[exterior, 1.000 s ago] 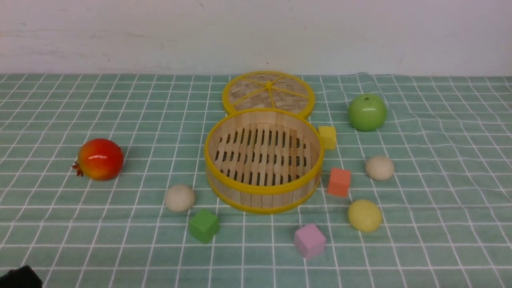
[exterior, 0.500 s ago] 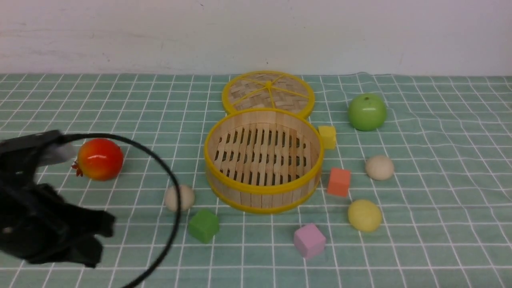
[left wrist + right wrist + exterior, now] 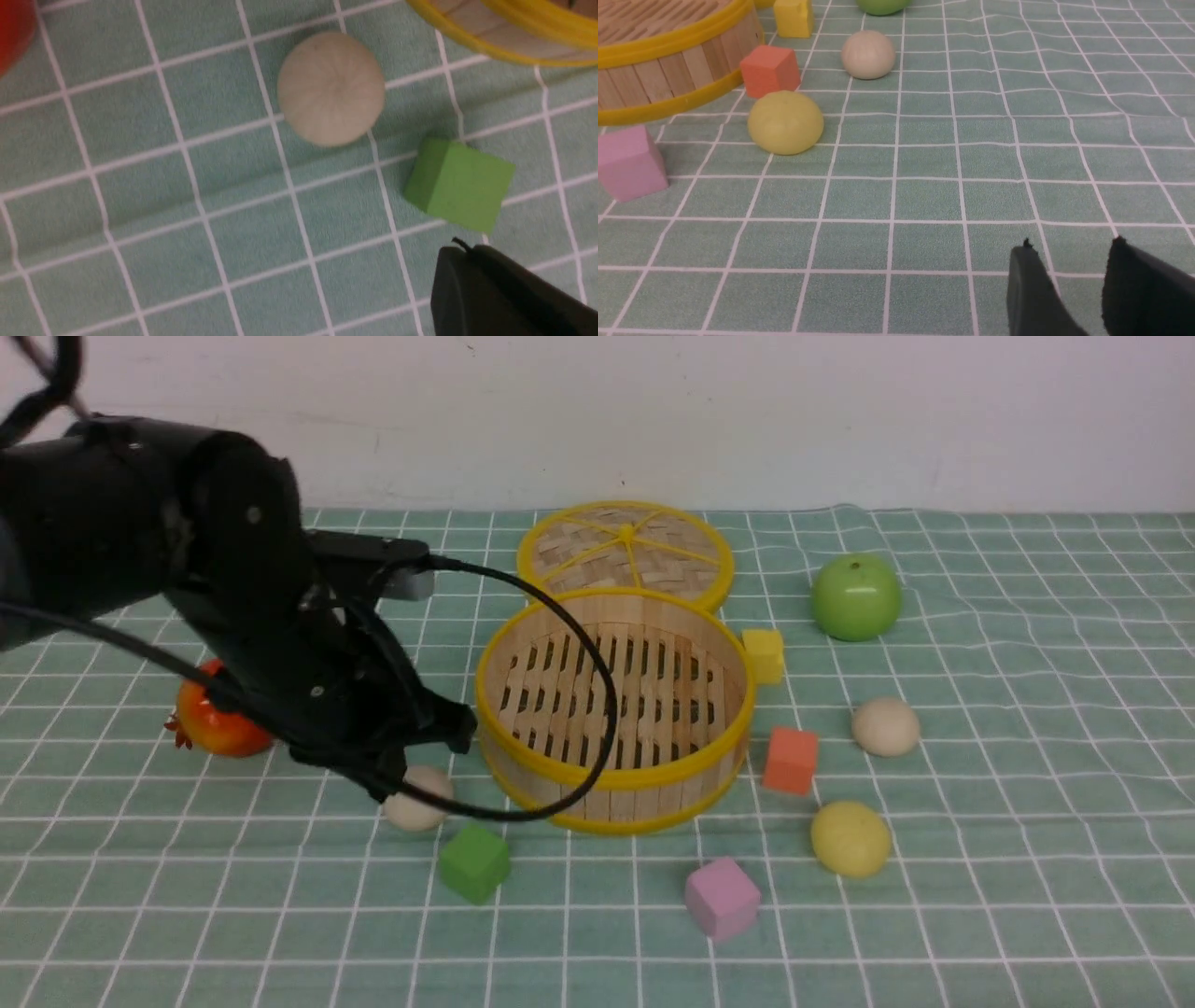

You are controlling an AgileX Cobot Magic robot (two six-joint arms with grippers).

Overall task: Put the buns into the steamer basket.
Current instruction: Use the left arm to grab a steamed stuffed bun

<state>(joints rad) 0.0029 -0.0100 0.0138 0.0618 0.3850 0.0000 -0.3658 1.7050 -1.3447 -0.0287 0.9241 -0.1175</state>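
Note:
The steamer basket (image 3: 611, 775) stands empty mid-table; its rim shows in the left wrist view (image 3: 514, 28). One beige bun (image 3: 417, 810) lies just left of it, partly under my left arm (image 3: 280, 644); in the left wrist view this bun (image 3: 331, 88) lies ahead of my left gripper (image 3: 462, 247), whose jaws are together and empty above the cloth. A second beige bun (image 3: 885, 726) and the yellow bun (image 3: 850, 840) lie right of the basket. My right gripper (image 3: 1071, 242) is slightly open and empty, well short of the yellow bun (image 3: 785, 122) and the beige bun (image 3: 867, 54).
The woven lid (image 3: 625, 553) lies behind the basket. A green apple (image 3: 856, 597) is at back right, a red pomegranate (image 3: 219, 733) at left. Green (image 3: 474, 863), pink (image 3: 721, 898), orange (image 3: 791, 761) and yellow (image 3: 765, 655) cubes ring the basket.
My left arm has come in from the lower left and moved forward and right, and is now over the left beige bun. Nothing on the table has moved.

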